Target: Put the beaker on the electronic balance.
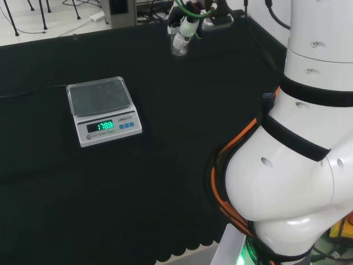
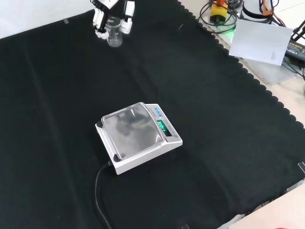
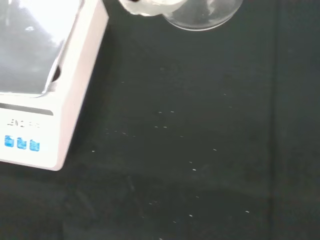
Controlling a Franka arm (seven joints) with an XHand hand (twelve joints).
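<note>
Balance [image 2: 138, 137] sitting nearest in the front view, mid-cloth, its steel pan bare and its green display glowing, a dark cable [image 2: 99, 191] trailing off its near-left corner toward the cloth edge. Farther back — up at the far edge of the black cloth [image 2: 214, 95] — the hand [image 2: 110, 12] is hanging with the beaker [image 2: 114, 38] between its curled fingers, white fingers flanking the glass on both sides, so it is gripping the beaker rather than just touching it. The beaker is lifted well clear of the cloth. Beaker is looking like a small clear glass cylinder, upright, long axis vertical, seemingly empty. Key relation: the balance is lying well apart from the hand, nearer the camera and slightly right in the front view; in the head view that is left of the hand and closer to the arm's base. Wrist view is showing the beaker's round base next to a blurred white finger, and a corner of the balance with blue buttons off to one side — the carry is yet to be made, judging by that gap.
</note>
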